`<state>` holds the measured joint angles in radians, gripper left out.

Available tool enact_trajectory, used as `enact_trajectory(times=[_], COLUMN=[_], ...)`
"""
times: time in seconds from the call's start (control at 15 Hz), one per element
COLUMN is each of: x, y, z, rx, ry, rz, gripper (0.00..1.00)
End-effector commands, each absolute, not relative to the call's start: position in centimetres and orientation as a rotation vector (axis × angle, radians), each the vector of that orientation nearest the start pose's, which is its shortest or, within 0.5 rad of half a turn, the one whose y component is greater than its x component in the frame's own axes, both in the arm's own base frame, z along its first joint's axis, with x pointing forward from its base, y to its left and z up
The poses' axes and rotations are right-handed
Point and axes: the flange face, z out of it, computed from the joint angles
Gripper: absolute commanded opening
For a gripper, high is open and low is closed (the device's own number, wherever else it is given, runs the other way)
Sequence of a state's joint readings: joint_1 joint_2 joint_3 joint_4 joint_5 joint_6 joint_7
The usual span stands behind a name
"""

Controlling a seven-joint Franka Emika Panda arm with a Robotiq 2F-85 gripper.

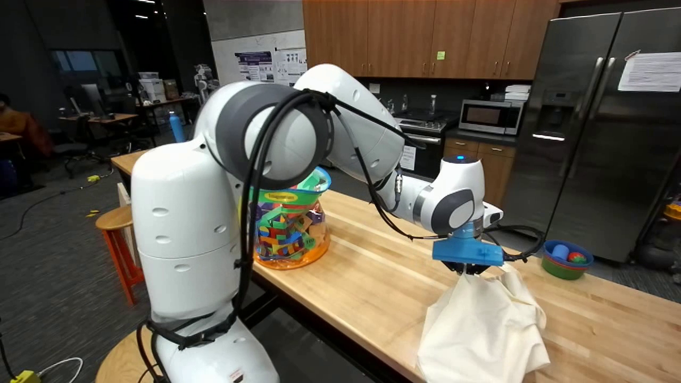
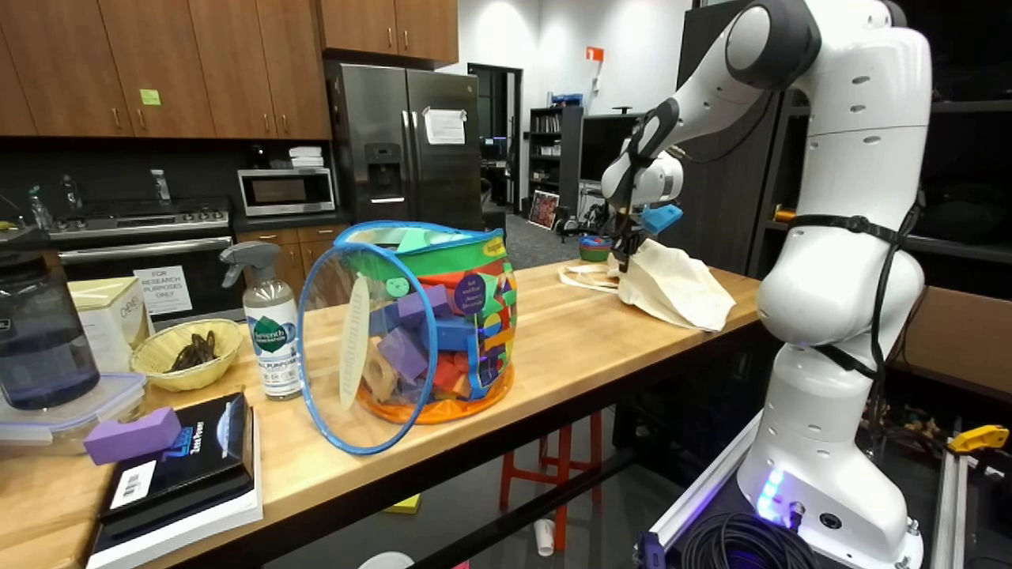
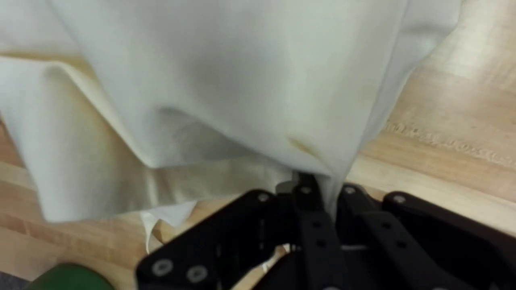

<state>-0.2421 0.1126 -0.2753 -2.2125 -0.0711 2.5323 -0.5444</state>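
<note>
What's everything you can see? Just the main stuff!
table: 1, light brown, middle
cloth bag: 1, cream, over table
toy bag: 1, clear, on table
blocks: many, mixed colours, inside toy bag
spray bottle: 1, clear, beside toy bag
basket: 1, yellow, beside spray bottle
bowl stack: 1, blue and green, on table
fridge: 1, grey, back
microwave: 1, silver, beside fridge
cupboards: several, brown, above microwave
robot arm: 1, white, over table
gripper: 1, black, shut on cloth bag
</note>
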Motion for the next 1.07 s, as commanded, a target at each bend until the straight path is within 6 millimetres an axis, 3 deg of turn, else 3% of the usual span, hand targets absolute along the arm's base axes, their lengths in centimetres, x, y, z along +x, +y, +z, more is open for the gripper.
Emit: enact_trajectory(times=[0.0,0.47,1.0], x=[52.3,58.5,64.9], y=[-29.1,-28.9,-25.9], z=[35.3,36.5,38.7], rx=[-3.323,-3.312,-3.255], ry=[-0.202,-0.352,-0.606], rz=[-0.328,-0.527,-0.744], gripper=[0.01,0.01,0.01])
